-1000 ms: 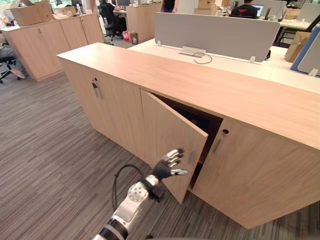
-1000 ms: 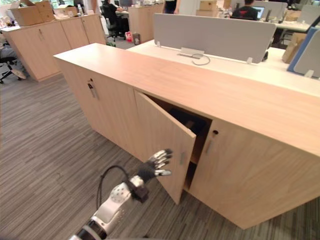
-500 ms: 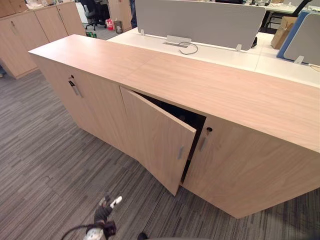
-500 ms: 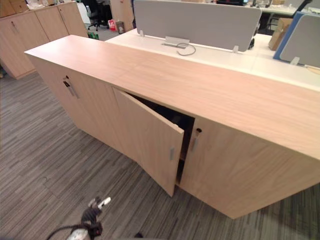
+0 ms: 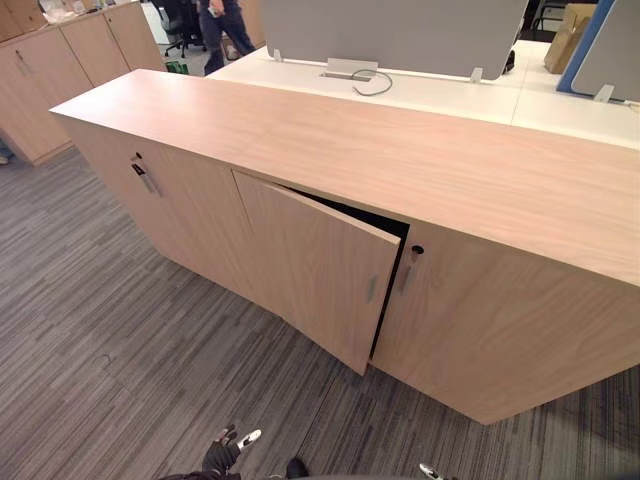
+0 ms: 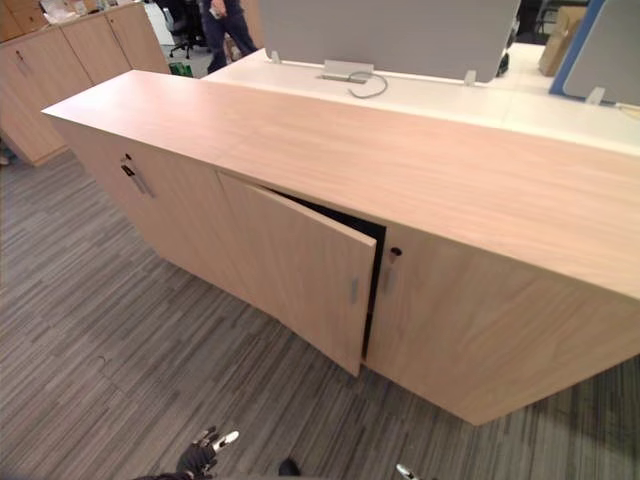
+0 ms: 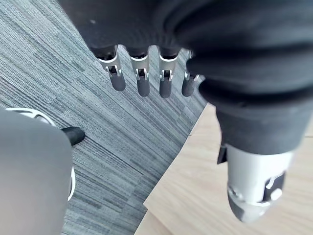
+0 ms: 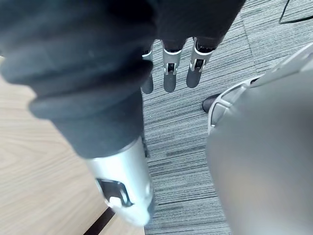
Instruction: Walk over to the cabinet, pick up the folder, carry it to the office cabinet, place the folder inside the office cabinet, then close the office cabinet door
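Observation:
The office cabinet (image 5: 520, 330) is a long low unit of light wood. Its middle door (image 5: 315, 270) stands ajar, hinged on the left, with a narrow dark gap (image 5: 365, 214) along its top and right edge. What lies inside is hidden. My left hand (image 5: 226, 451) hangs low over the carpet, well short of the door. Its fingers (image 7: 141, 81) are straight and hold nothing. My right hand (image 8: 168, 76) also hangs over the carpet, fingers relaxed and empty.
The ajar door carries a small metal handle (image 5: 371, 289), and the right-hand door has a lock (image 5: 417, 250). A white desk with a grey partition (image 5: 400, 30) stands behind the cabinet. A person (image 5: 225, 25) walks at the back left, near more wooden cabinets (image 5: 60, 60).
The door has swung nearer to shut. My left hand, which was up at the door a second ago, has dropped to the bottom of the view. The camera has shifted.

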Controlling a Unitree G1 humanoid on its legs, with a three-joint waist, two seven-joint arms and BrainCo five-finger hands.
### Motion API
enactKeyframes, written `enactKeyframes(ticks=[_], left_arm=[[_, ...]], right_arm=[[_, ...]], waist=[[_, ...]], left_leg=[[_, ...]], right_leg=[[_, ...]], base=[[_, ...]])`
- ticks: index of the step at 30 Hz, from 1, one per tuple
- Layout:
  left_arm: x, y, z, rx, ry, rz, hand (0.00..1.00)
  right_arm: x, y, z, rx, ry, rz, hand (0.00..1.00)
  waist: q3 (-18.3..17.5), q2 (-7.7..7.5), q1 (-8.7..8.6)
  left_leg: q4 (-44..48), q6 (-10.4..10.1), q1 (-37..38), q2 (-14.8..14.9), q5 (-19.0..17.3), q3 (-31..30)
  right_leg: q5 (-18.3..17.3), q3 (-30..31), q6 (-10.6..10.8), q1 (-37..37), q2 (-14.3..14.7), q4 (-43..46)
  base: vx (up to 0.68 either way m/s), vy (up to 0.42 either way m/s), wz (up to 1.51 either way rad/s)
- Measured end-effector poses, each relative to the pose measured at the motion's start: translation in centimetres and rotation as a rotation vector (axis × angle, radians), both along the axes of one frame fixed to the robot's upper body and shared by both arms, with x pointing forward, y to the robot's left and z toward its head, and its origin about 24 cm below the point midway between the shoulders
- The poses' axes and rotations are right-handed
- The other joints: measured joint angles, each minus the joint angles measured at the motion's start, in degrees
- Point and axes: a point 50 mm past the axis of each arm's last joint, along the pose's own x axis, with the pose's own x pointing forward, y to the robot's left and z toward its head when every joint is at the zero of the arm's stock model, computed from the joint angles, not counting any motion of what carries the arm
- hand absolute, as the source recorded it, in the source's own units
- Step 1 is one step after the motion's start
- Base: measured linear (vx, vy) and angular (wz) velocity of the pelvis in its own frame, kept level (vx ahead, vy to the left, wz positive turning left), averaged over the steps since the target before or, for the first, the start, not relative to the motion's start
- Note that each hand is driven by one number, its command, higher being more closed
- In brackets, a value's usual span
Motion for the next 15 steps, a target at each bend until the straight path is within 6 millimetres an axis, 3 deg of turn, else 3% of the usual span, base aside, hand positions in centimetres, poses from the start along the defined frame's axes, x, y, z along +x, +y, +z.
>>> enactKeyframes(ticks=[1,3,5,6,7,15], left_arm=[[0.3,-0.1,0.3,-0.003,-0.023,-0.014,0.00],[0.5,-0.7,0.6,-0.015,-0.045,-0.018,0.00],[0.9,-1.0,0.8,-0.026,-0.067,-0.020,0.00],[0.9,-1.4,0.9,-0.037,-0.077,-0.014,0.00],[0.8,-1.9,0.9,-0.050,-0.077,-0.007,0.00],[1.3,-3.2,1.5,-0.008,-0.110,-0.191,0.00]], right_arm=[[0.3,-0.2,0.1,-0.005,-0.005,-0.002,0.00],[0.3,-0.8,0.2,-0.021,-0.002,-0.001,0.00],[0.3,-1.2,0.3,-0.037,0.015,0.029,0.00],[0.3,-1.7,0.4,-0.050,0.021,0.033,0.00],[0.5,-2.3,0.6,-0.072,0.023,0.033,0.00],[1.7,-1.1,0.7,-0.083,-0.024,0.080,0.00]], waist=[[0.69,0.54,0.23],[1.02,1.51,0.83],[1.57,1.69,0.94],[1.62,2.33,1.35],[1.73,3.53,1.31],[1.10,1.83,1.03]], left_leg=[[7.43,-0.21,-2.57,2.09,-3.87,0.93],[16.55,0.08,-5.97,4.71,-7.26,0.17],[23.37,-0.30,-9.62,4.52,-8.14,-6.57],[22.72,-2.37,-10.51,2.96,-9.80,-13.26],[18.78,-3.00,-9.65,1.88,-9.90,-19.05],[9.02,-1.72,-3.47,-0.67,-7.24,-13.99]], right_leg=[[-0.02,1.35,-0.03,-0.35,0.22,0.38],[-0.18,4.17,-0.29,-1.31,0.72,1.09],[-0.18,6.66,-0.34,-2.34,0.23,2.12],[-0.18,9.05,-0.34,-3.41,0.00,3.00],[-0.24,10.87,-0.26,-4.91,0.33,4.34],[0.11,15.13,1.80,-7.18,-2.83,4.56]], base=[[-0.04,-0.045,-0.40],[0.00,-0.034,-0.67],[0.05,0.010,-0.73],[0.05,0.128,-0.91],[0.06,0.155,-0.91],[0.02,0.078,-0.34]])
